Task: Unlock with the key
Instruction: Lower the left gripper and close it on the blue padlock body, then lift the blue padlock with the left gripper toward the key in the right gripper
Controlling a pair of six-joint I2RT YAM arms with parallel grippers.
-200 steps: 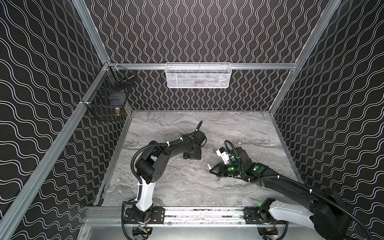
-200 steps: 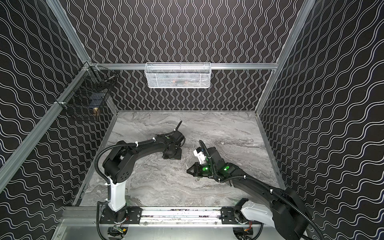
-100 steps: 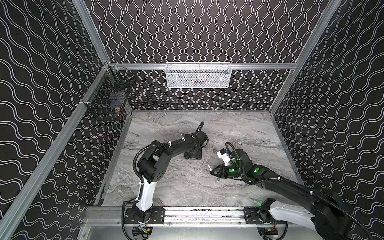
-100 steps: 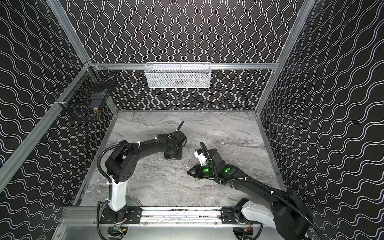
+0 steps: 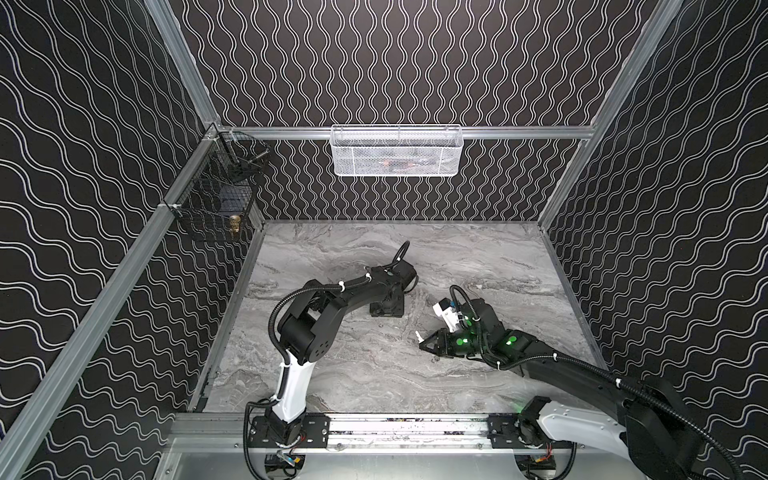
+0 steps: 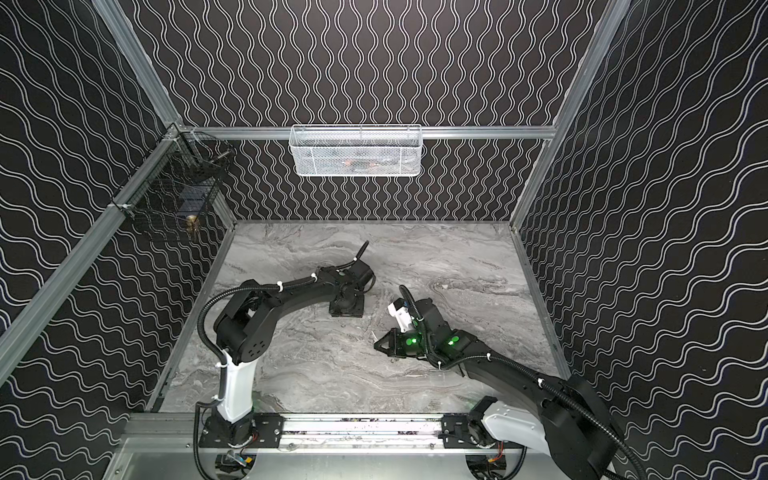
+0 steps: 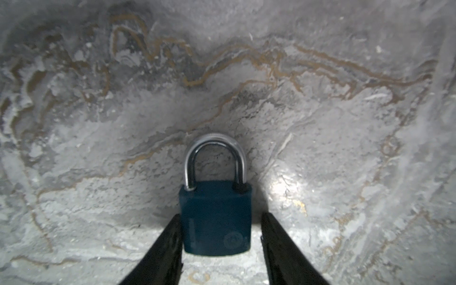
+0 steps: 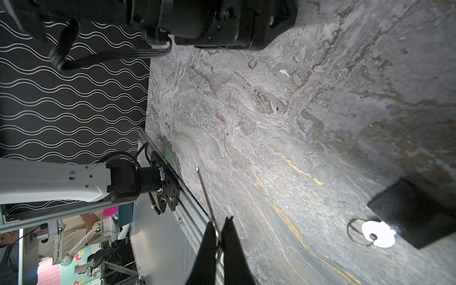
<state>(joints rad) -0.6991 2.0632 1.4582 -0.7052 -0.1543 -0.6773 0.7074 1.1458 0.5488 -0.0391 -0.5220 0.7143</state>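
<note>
Where the blue padlock [image 7: 216, 217] lies flat on the marble table [image 7: 320, 98], the left gripper [image 7: 220, 216] straddles its body with jaws apart: 1 finger [image 7: 170, 237] touches a side, the other stands just clear. The right gripper [image 8: 219, 223] is clamped on the key [image 8: 206, 195], blade protruding forward, apart from the padlock.

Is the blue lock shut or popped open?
Shut. In the left wrist view, both legs of the silver loop go down into the blue lock.
</note>
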